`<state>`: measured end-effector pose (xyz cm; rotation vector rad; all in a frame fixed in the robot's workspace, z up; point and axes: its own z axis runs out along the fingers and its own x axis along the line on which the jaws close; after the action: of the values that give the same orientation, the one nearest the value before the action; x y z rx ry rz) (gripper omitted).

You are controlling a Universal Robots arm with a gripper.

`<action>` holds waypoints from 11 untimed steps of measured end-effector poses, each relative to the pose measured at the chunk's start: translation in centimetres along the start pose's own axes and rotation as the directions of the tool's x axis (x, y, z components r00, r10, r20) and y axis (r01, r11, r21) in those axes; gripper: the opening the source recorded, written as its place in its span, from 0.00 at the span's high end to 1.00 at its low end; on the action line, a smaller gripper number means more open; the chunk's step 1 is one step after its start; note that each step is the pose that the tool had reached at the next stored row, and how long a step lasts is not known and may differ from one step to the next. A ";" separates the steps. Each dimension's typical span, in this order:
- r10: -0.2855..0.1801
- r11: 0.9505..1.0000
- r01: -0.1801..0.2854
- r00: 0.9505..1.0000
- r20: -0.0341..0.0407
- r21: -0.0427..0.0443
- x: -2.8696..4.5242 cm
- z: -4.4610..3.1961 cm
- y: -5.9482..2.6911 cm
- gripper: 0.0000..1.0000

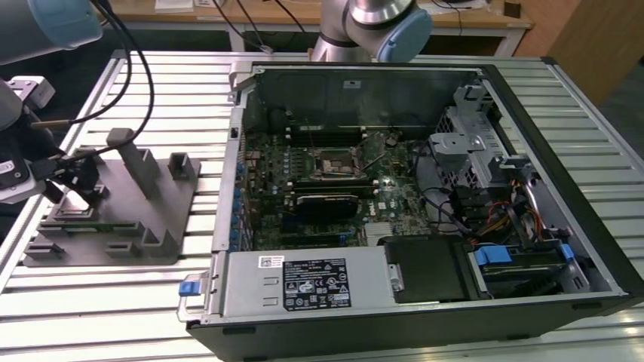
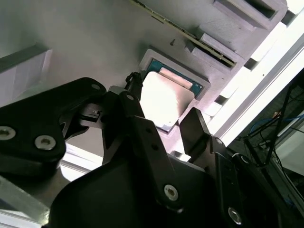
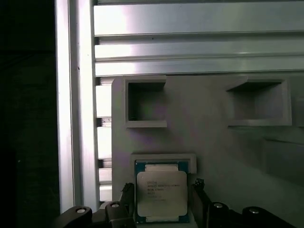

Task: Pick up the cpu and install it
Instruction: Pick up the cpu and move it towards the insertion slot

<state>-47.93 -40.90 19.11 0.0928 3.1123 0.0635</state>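
1. Down at the black two-fingered gripper [image 3: 162, 190]: spread apart, straddling the small flat square cpu with silvery metal lid and green rim [image 3: 161, 195], one fingertip [image 3: 127, 191] on either flank.
2. Reads as open rather than clamped, going by the slim gaps on both sides in the first wrist view.
3. As for the cpu: seated flat in a shallow square pocket of the grey plastic fixture [image 3: 213, 137], on the slatted aluminium table [image 3: 190, 47]. Not lifted.
4. Over to the exterior view: gripper [image 1: 75, 185] low over the fixture's end at the exterior view's left, well apart from the open black computer case [image 1: 523, 98].
5. Progress, as a judgement: early. Approach made, grasp not closed, pick-up and the whole install left to do.
6. Inside the case, on the green motherboard [image 1: 271, 219], a dark square socket frame [image 1: 337, 162]. Probably the destination, but too small to confirm as empty.
7. Hard to make out in the second wrist view: lid of the cpu [image 2: 164, 102] whited out by glare, one finger crossing its corner, so contact not ruled out there.
8. Just inside the picture's edge in the first wrist view: one edge of the cpu.
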 end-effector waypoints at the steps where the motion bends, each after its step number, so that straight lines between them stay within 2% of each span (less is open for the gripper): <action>1: 0.000 1.000 0.000 1.000 0.000 0.000 0.04 0.08 0.01 0.41; 11: 0.000 1.000 0.000 1.000 0.000 0.000 0.30 0.39 0.49 0.41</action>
<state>-48.19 -40.38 18.74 0.0927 3.1121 0.0636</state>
